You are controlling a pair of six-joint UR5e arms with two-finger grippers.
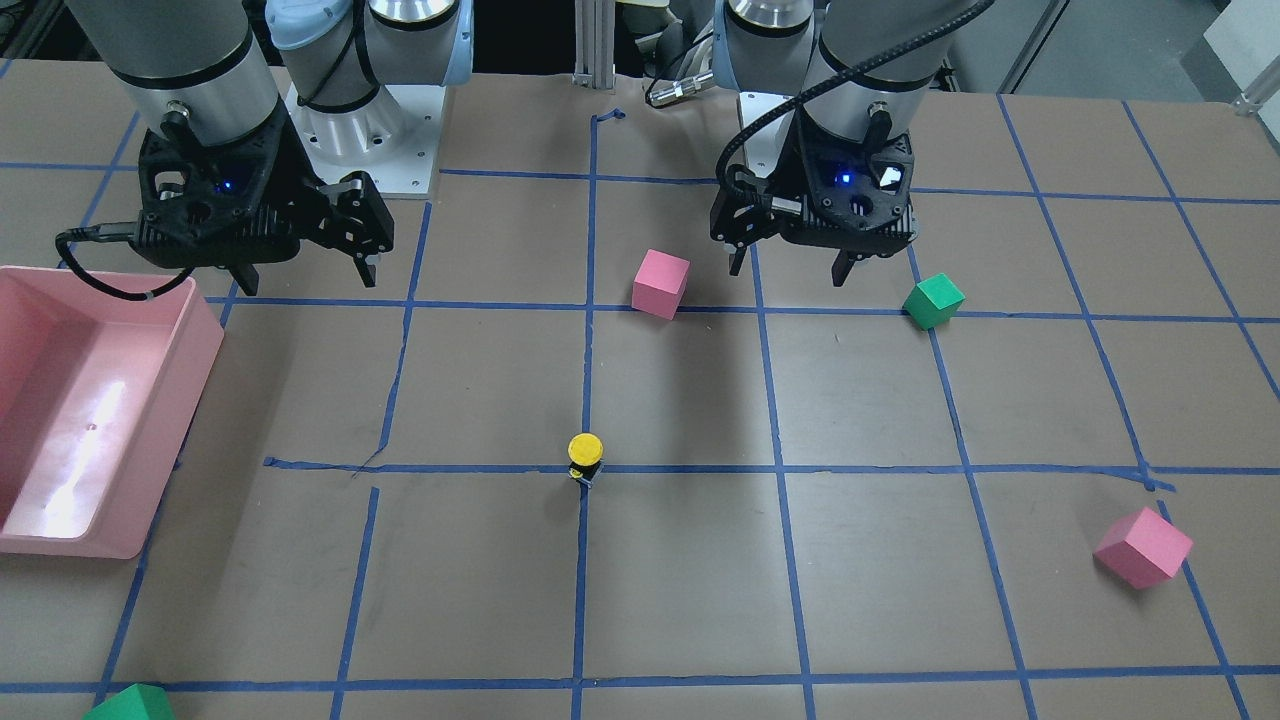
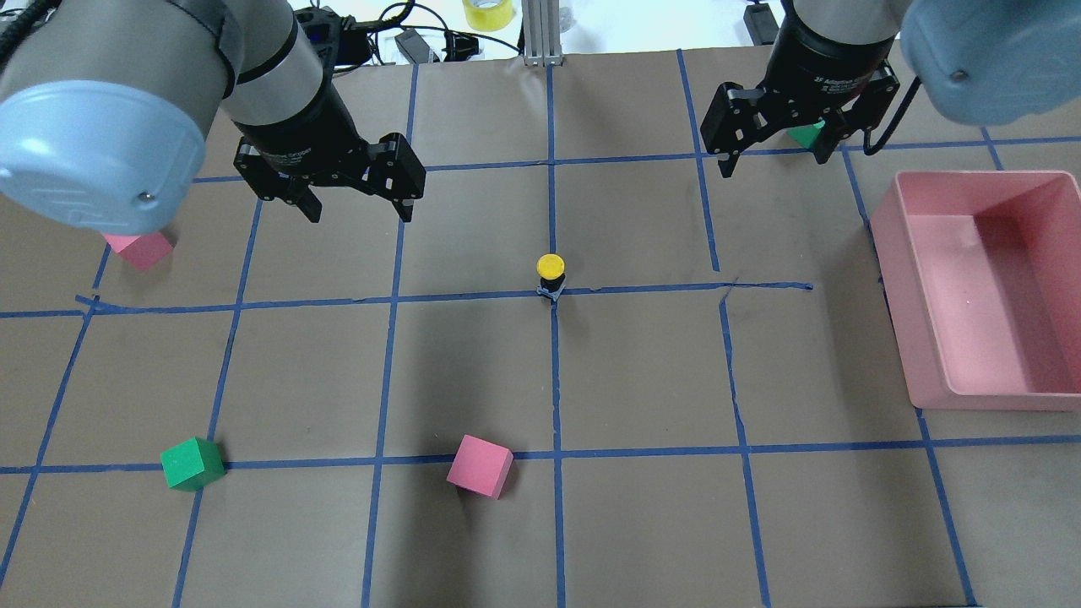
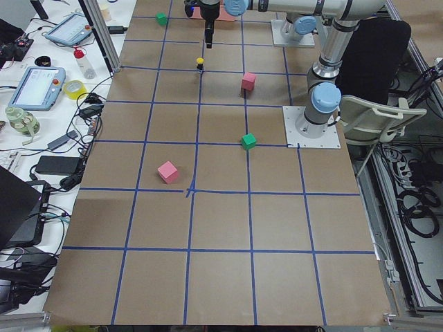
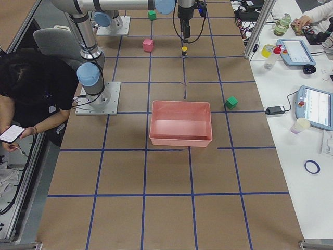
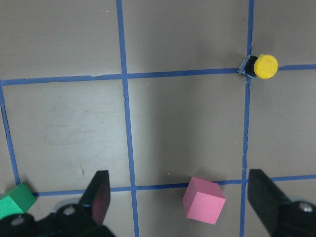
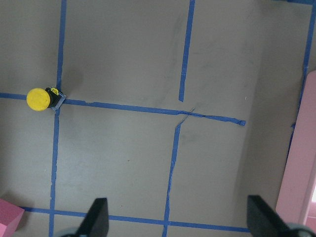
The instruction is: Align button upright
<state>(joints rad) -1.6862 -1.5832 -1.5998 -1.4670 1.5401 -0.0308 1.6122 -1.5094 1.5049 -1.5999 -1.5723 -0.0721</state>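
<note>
The button (image 1: pixel 585 455) stands upright on a blue tape crossing at the table's middle, yellow cap on top. It also shows in the overhead view (image 2: pixel 551 274), the left wrist view (image 5: pixel 261 66) and the right wrist view (image 6: pixel 42 98). My left gripper (image 1: pixel 790 268) (image 2: pixel 359 211) hangs open and empty above the table, well off to the button's side. My right gripper (image 1: pixel 308 280) (image 2: pixel 774 163) is also open and empty, raised on the button's other side. Neither touches the button.
A pink bin (image 2: pixel 887 219) sits on the right arm's side. A pink cube (image 2: pixel 480 466) and a green cube (image 2: pixel 192 464) lie near the robot's side. Another pink cube (image 2: pixel 139 249) lies beyond the left arm, and a green cube (image 2: pixel 806 135) lies beyond the right gripper.
</note>
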